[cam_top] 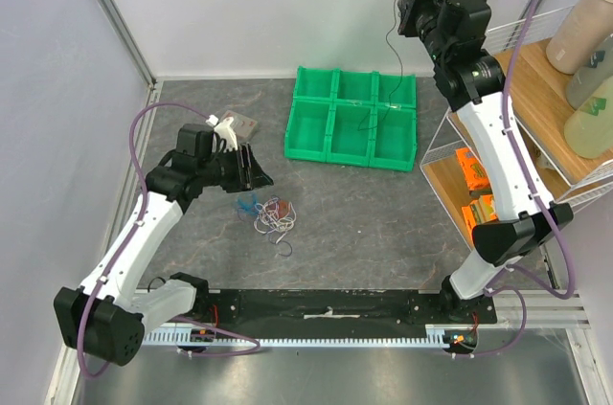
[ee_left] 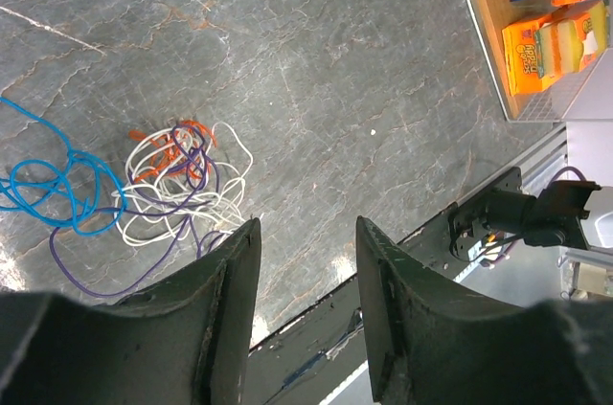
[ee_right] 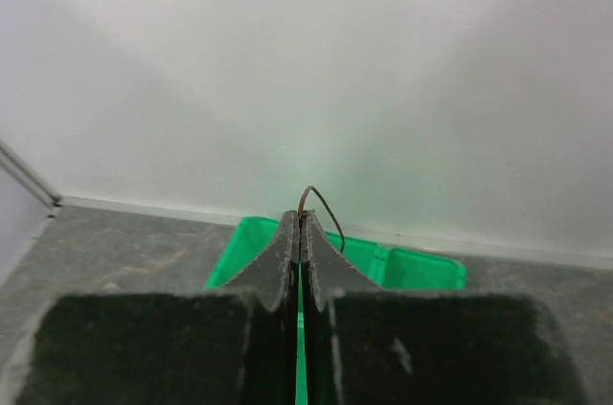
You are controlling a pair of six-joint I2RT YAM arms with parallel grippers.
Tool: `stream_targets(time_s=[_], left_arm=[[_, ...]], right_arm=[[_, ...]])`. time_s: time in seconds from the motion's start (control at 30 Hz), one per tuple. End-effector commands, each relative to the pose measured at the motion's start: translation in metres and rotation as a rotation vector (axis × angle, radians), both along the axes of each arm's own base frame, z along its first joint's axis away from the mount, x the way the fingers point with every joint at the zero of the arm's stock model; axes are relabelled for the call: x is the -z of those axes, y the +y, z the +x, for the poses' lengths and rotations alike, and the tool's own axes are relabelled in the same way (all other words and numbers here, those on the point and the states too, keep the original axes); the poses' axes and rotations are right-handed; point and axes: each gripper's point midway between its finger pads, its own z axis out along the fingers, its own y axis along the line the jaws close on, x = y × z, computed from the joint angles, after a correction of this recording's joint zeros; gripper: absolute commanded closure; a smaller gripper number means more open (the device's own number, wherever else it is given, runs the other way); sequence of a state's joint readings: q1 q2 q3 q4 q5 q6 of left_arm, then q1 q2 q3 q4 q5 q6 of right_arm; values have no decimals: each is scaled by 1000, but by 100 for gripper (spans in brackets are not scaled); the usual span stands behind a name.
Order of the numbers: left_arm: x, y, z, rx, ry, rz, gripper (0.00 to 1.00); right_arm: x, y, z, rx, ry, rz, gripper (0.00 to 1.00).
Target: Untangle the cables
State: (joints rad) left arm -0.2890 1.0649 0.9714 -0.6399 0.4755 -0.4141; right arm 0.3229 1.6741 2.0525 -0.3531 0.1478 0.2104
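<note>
A tangle of thin cables (cam_top: 273, 214) lies on the grey table in front of the left arm. In the left wrist view it shows white loops (ee_left: 182, 196), a red-orange cable (ee_left: 165, 154), a blue cable (ee_left: 50, 187) and a purple one (ee_left: 101, 276). My left gripper (cam_top: 253, 168) is open and empty above the table, just left of and behind the tangle; its jaws (ee_left: 306, 225) stand apart. My right gripper (cam_top: 404, 14) is raised high at the back. It is shut (ee_right: 300, 217) on a thin black cable (ee_right: 324, 200), which hangs down (cam_top: 400, 79) into the green bin (cam_top: 311, 127).
The green bin has several compartments and also shows in the right wrist view (ee_right: 412, 266). A wire shelf (cam_top: 436, 151) at the right holds orange boxes (cam_top: 473, 169) and bottles (cam_top: 589, 32). A small grey-brown block (cam_top: 241, 123) lies behind the left gripper.
</note>
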Motion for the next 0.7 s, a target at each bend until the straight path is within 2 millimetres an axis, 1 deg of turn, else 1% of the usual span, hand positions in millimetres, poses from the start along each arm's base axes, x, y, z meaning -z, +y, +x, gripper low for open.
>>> stream_targets(time_s=[0.0, 0.03, 0.07, 0.3, 0.47, 0.6, 0.67], left_arm=[[-20, -5, 5, 18, -43, -30, 49], [-20, -5, 5, 18, -43, -30, 49], [-20, -5, 5, 18, -43, -30, 49], [-19, -5, 4, 25, -40, -34, 49], [-20, -5, 4, 25, -42, -32, 49], [-20, -5, 4, 25, -43, -32, 49], [-20, -5, 4, 24, -45, -31, 49]], right_arm=[[-28, 24, -15, -145, -55, 133, 100], [-23, 26, -12, -149, -46, 147, 100], [-18, 34, -14, -189, -37, 159, 100], [19, 56, -1, -270, 38, 199, 100], [37, 67, 3, -294, 69, 209, 100], [60, 78, 6, -323, 119, 227, 100], [76, 81, 7, -323, 147, 234, 100]])
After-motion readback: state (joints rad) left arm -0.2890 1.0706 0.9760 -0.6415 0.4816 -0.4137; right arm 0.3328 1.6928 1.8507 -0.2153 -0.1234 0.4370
